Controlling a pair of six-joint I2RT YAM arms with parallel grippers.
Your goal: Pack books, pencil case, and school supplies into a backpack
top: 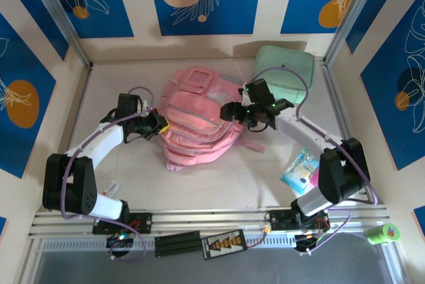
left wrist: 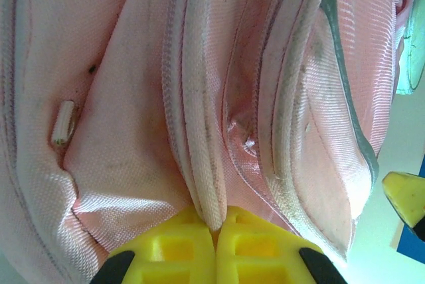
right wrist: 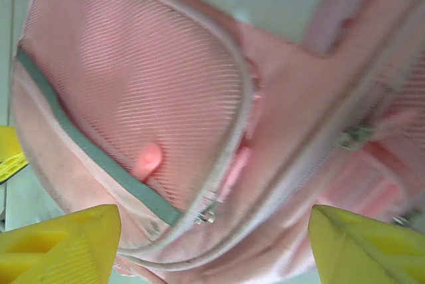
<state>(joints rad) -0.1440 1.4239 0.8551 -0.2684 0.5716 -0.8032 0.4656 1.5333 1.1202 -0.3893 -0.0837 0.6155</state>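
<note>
The pink backpack (top: 196, 121) lies flat in the middle of the table. At its left side my left gripper (top: 161, 125) is shut on the backpack; the left wrist view has the yellow jaws (left wrist: 216, 225) pinched on a white piped seam (left wrist: 199, 131) of the backpack (left wrist: 119, 98). Over the bag's right side hangs my right gripper (top: 232, 110), open. From that wrist its yellow fingers (right wrist: 66, 241) stand wide apart above the backpack (right wrist: 166, 78), with a metal zip slider (right wrist: 209, 212) between them and nothing held. The books are out of view.
A mint-green rounded box (top: 284, 65) sits at the back right, a little clear of the backpack. By the right arm's base lies a blue and white packet (top: 299, 171). A green tape roll (top: 385, 233) rests outside the frame at the near right. Walls enclose the table.
</note>
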